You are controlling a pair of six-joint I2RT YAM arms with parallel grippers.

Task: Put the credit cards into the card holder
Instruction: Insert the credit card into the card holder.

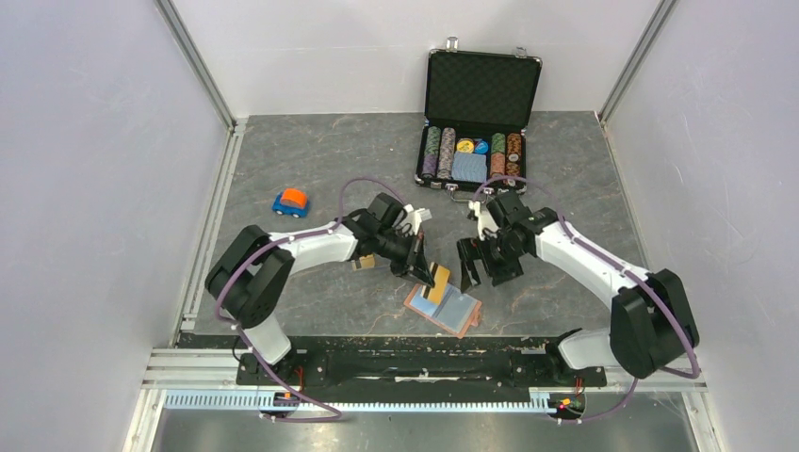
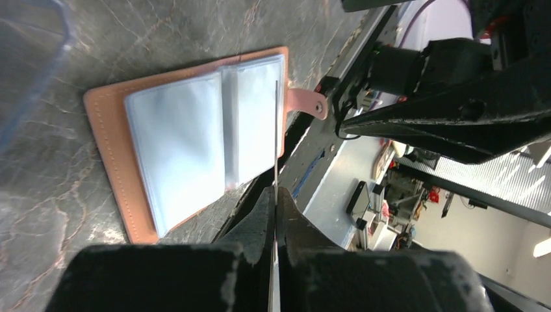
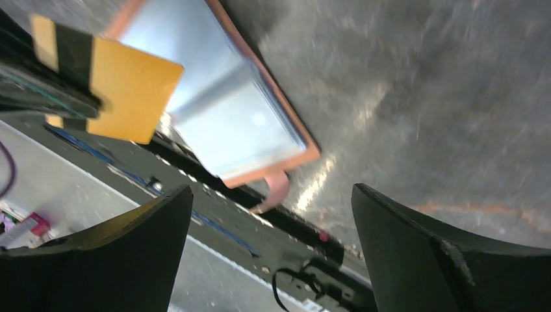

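The main risk we see is the gold credit card [image 1: 439, 277] missing the mouth of a sleeve. The left gripper [image 2: 275, 211] is clamped on one end of it. In the left wrist view the card shows edge-on, as a thin line over the half of the card holder [image 2: 107, 140] nearest the snap tab [image 2: 309, 103]. If that edge comes down on the face of the clear sleeves [image 2: 250, 123] rather than at an opening, we judge it would skid across the plastic or fold the page over. Nothing pins the card holder to the desk [image 1: 311, 160], so a push along the surface could slide the whole thing toward the near edge, which lies close in front of it. The card could also twist in such a narrow grip.

The right gripper [image 3: 273, 192] has its jaws wide apart and holds nothing. It hovers just beside the card holder on the tab side, apart from it, so we think it could steady the leather.

The card holder lies open and flat, sleeves up, just below and beside the left gripper. The card hangs over its far corner. We cannot tell whether the two touch.
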